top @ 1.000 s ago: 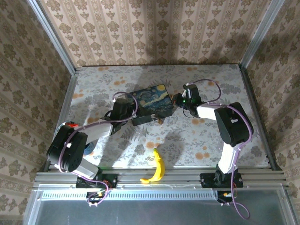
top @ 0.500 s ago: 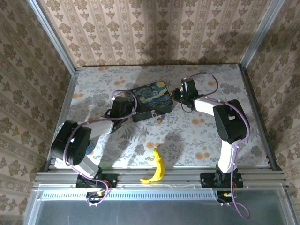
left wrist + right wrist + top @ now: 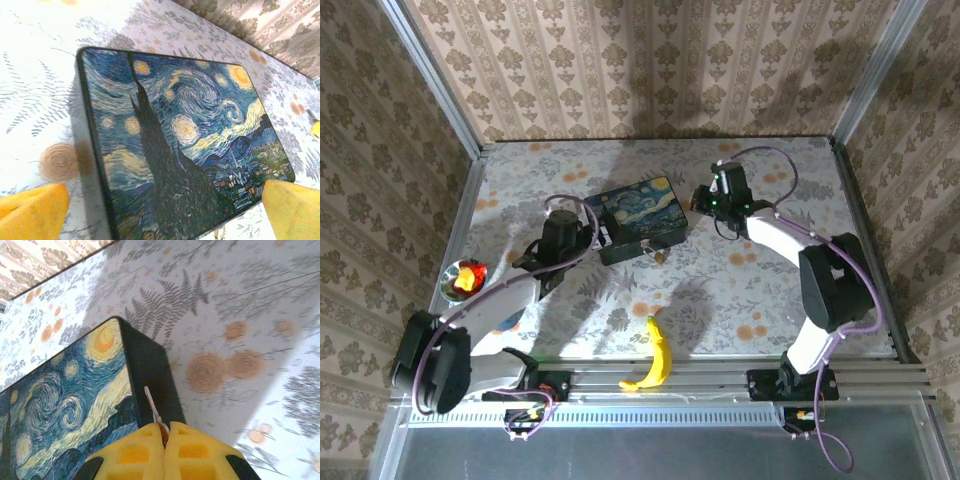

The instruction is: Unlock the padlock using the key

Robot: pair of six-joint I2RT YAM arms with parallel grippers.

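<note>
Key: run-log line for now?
left hand: open, over Starry Night box | right hand: shut on key | padlock: at box front, key not inserted

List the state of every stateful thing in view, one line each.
painted box, lid shut, flat on table
padlock, at box's front; too small to tell if locked
key, pinched in right pincer, blade sticking out, apart from padlock
left pincer, open, holding nothing
right pincer, shut on key
banana, unpeeled, lying at near table edge
</note>
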